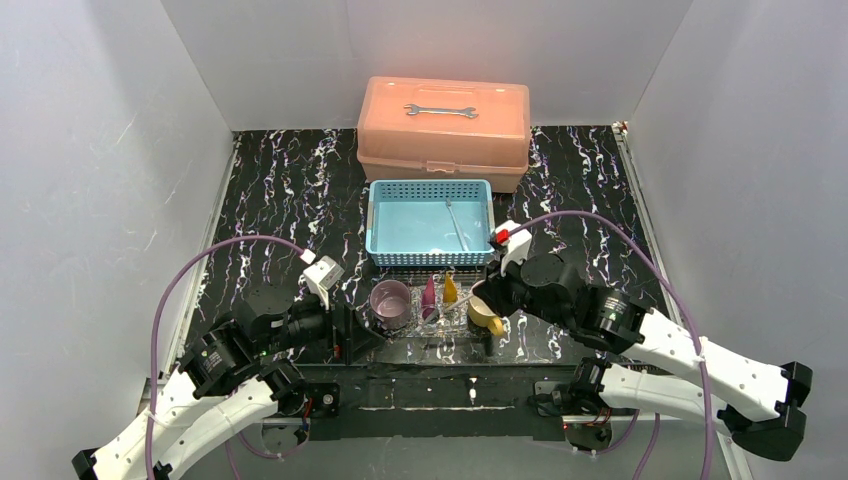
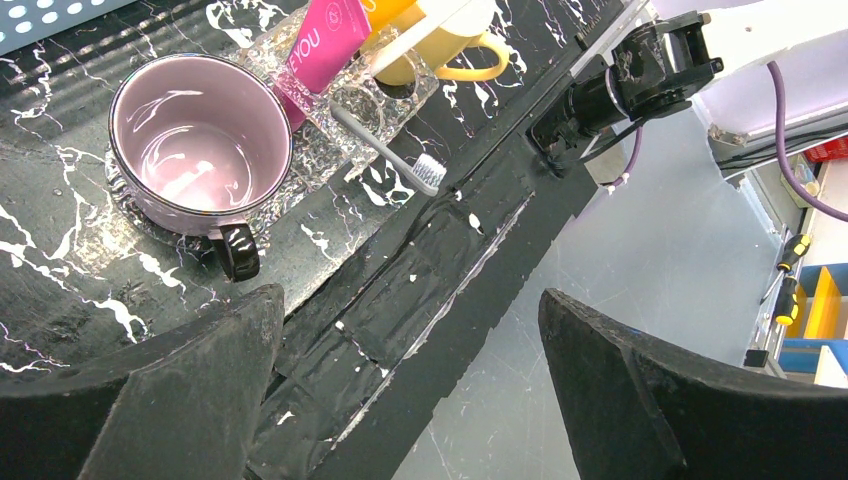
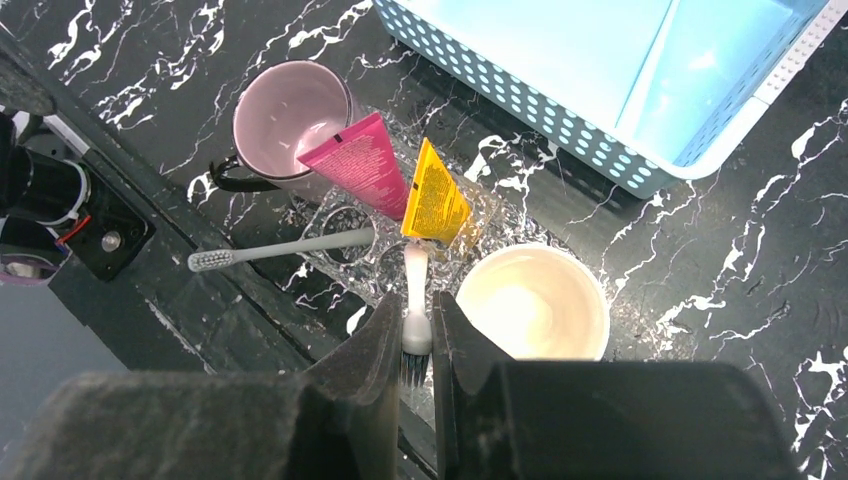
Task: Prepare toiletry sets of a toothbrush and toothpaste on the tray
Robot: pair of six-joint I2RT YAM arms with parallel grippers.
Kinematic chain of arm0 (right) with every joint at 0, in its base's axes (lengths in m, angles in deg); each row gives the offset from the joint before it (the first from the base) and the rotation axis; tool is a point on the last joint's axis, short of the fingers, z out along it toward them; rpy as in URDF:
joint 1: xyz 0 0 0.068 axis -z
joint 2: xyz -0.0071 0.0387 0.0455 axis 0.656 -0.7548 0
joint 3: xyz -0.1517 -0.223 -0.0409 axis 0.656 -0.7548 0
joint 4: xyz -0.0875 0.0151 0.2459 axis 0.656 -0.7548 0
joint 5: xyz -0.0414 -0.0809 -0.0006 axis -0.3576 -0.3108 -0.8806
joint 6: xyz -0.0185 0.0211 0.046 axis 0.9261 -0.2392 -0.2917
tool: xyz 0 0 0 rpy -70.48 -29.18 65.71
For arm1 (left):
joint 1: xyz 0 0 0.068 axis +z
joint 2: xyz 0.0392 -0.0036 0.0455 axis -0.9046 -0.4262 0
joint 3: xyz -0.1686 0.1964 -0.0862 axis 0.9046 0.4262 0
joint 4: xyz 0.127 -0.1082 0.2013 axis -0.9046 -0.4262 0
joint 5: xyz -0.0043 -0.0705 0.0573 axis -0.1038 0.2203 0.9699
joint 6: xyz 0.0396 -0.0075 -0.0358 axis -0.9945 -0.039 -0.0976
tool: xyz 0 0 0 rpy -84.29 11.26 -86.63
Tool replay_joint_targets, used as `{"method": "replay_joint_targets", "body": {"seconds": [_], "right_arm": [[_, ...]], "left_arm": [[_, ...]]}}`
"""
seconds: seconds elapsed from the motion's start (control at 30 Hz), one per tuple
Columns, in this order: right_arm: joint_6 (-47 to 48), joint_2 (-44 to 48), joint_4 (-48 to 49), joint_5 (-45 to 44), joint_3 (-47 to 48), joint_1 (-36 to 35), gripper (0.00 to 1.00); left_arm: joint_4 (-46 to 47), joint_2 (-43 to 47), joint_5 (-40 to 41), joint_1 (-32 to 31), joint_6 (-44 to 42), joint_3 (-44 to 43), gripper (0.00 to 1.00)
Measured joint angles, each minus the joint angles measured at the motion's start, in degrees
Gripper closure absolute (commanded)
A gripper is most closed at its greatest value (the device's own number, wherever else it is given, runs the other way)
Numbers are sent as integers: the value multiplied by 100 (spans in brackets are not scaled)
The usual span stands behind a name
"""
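The right fingers (image 3: pixel 365 360) are clenched on the bristle end of a thin white plastic toothbrush (image 3: pixel 415 285). Its handle reaches onto the clear glittery plastic tray (image 3: pixel 490 215), just below the yellow-orange tapered tube (image 3: pixel 435 195) and beside the magenta tube (image 3: pixel 360 170). The left fingers (image 2: pixel 190 390) gape wide, empty, near the edge of the black marbled surface (image 2: pixel 60 220).

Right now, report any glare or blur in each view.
Top external view: evenly lit, but the clear tray nearly vanishes against the marbled tabletop. Left wrist view: glare streaks inside the purple mug, left gripper's fingers soft. Right wrist view: right gripper's fingers blurred, white toothbrush between them sharp.
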Motion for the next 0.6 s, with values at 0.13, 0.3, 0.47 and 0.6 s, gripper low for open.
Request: {"method": "replay_joint_targets", "body": {"seconds": [0.13, 0.3, 0.47, 0.6], "right_arm": [[-22, 26, 297, -52, -323, -26, 99], [-66, 28, 481, -140, -553, -72, 99], [-129, 66, 697, -223, -667, -127, 99], [-136, 85, 822, -352, -800, -221, 99]], "left_arm": [[4, 0, 0, 0, 0, 2, 2], [15, 4, 0, 0, 0, 4, 2], [15, 4, 0, 0, -2, 4, 2], [17, 4, 0, 0, -4, 4, 2]]}}
